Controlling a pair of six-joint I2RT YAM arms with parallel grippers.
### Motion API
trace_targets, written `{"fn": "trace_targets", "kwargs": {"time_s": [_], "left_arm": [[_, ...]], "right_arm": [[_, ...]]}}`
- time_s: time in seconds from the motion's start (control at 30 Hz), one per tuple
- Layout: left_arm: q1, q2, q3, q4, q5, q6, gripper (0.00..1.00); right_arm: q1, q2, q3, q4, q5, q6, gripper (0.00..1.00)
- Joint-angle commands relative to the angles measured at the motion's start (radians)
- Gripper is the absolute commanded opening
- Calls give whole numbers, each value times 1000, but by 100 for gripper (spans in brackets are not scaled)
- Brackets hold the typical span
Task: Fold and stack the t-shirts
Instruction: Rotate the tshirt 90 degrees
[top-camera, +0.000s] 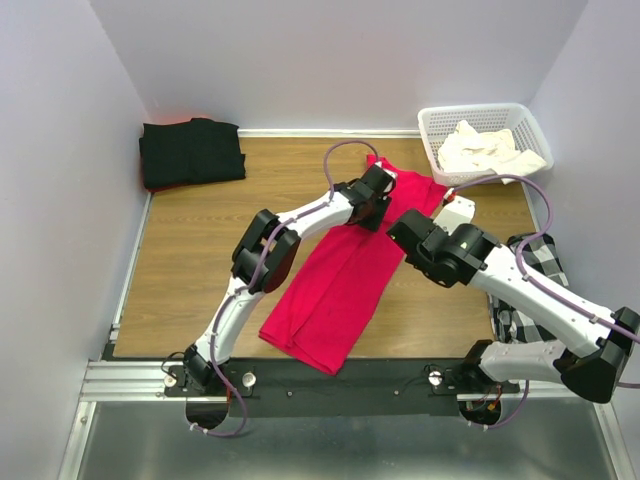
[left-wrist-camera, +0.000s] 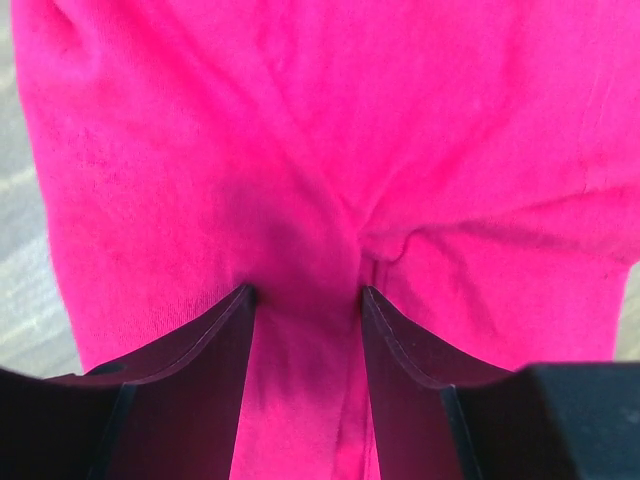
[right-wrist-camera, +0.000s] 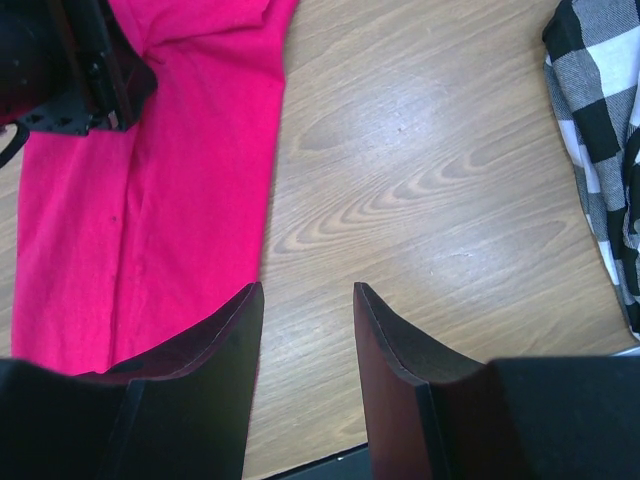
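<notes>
Wooden tabletop seen from above, red t-shirt laid long across it; at left wrist, left gripper part-open, tips on red cloth puckered between them, nothing clamped; at right wrist, right gripper part-open, empty over wood, shirt to its left.

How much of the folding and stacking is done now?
Done: the black t-shirt lies folded at the far left corner. In hand: the red t-shirt, folded lengthwise into a strip, with the open left gripper at its far end. Left: the cream t-shirt, crumpled in the basket, and the stacking.
</notes>
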Motion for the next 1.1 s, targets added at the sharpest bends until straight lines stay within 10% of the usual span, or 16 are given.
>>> {"fn": "trace_targets", "kwargs": {"time_s": [0.0, 0.47, 1.07], "left_arm": [[11, 109, 72, -122, -80, -49, 55], [286, 19, -105, -85, -135, -348, 53], [275, -76, -196, 10, 60, -207, 49]], "right_arm": [[-5, 5, -18, -32, 36, 40, 50], [-7, 42, -22, -23, 27, 40, 50], [-7, 212, -7, 112, -85, -111, 50]]}}
